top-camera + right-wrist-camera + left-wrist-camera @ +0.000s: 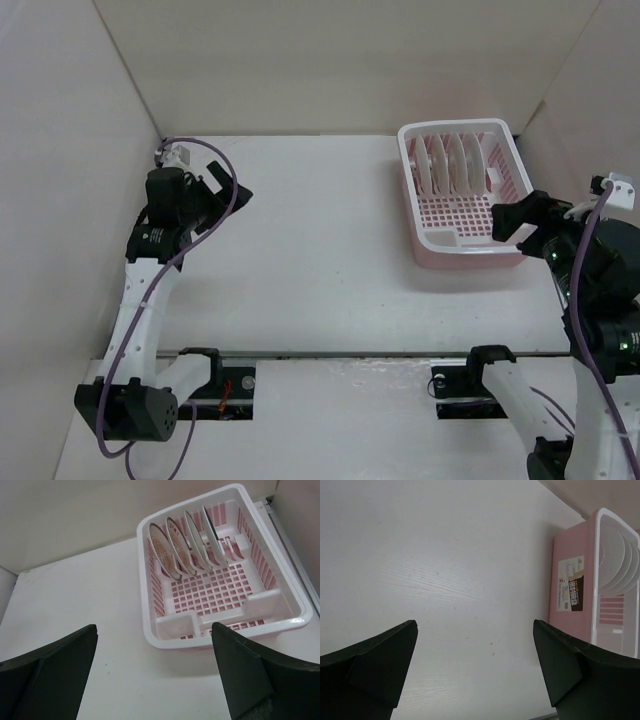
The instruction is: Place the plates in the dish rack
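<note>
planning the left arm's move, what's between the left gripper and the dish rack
Only bare white table lies between the left gripper and the dish rack; the top external and left wrist views both show that stretch empty.

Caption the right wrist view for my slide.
Four plates stand on edge in the pink dish rack, framed by the open right gripper.

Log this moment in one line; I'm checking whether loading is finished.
plates: four standing in dish rack slots | left hand: open, empty | right hand: open, empty
</note>
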You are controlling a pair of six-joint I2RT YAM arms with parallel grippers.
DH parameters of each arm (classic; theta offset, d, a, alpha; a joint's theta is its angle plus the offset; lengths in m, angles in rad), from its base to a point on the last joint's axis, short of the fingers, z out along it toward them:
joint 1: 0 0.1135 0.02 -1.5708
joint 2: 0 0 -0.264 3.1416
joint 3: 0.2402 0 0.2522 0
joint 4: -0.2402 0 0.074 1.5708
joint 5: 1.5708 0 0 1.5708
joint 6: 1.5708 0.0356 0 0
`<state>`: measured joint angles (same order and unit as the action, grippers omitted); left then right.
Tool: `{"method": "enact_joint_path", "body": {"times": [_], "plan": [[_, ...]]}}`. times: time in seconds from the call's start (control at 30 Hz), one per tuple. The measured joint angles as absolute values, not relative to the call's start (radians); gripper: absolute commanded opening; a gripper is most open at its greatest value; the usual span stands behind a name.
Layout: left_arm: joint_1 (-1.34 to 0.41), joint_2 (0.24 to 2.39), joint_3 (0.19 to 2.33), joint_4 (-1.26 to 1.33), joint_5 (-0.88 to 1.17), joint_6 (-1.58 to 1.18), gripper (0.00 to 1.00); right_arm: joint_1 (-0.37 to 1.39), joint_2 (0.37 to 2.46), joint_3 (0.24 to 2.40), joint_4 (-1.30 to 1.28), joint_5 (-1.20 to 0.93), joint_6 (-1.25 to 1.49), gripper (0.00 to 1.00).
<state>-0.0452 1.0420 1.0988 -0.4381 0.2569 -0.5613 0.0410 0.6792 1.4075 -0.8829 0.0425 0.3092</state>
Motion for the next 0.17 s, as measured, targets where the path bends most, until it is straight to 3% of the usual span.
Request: {"method": "enact_joint_path", "body": {"times": [0.17], "plan": [[-0.045,1.041,1.099,-0.444,0.255,-0.56,1.0,0.041,0.685,1.407,-0.918,0.079,0.309,1.0]]}}
